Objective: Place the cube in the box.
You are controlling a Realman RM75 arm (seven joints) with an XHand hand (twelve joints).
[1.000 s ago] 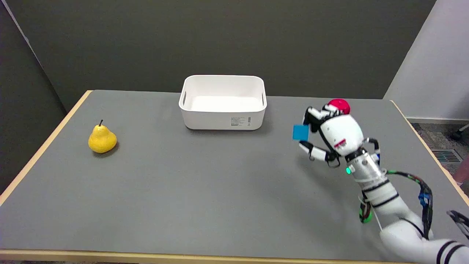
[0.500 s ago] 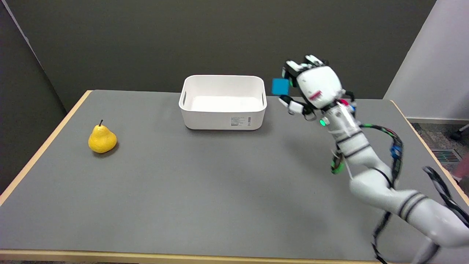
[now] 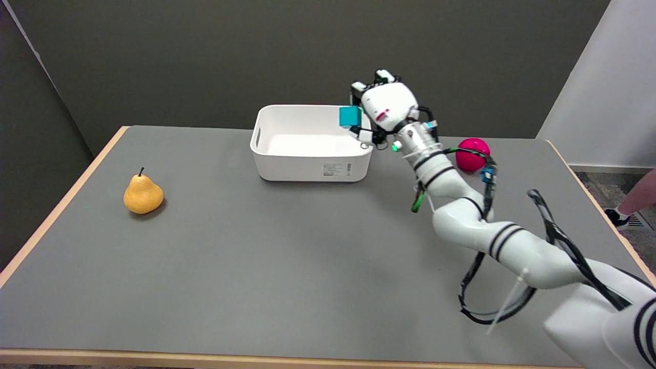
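My right hand (image 3: 383,106) is raised above the right end of the white box (image 3: 310,165) and holds a small blue cube (image 3: 350,117) between its fingers. The cube hangs in the air over the box's right rim, just inside its opening. The box stands open-topped at the back middle of the grey table and its floor looks bare. The white right arm stretches in from the lower right corner.
A yellow pear (image 3: 143,194) sits on the table at the left. A red ball (image 3: 472,155) lies behind the arm, right of the box. A person's leg and shoe (image 3: 631,206) show at the right edge, off the table.
The hand has carried the cube up and to the left, from the table's right side to above the box's right end. The red ball, partly hidden before, shows more fully now.
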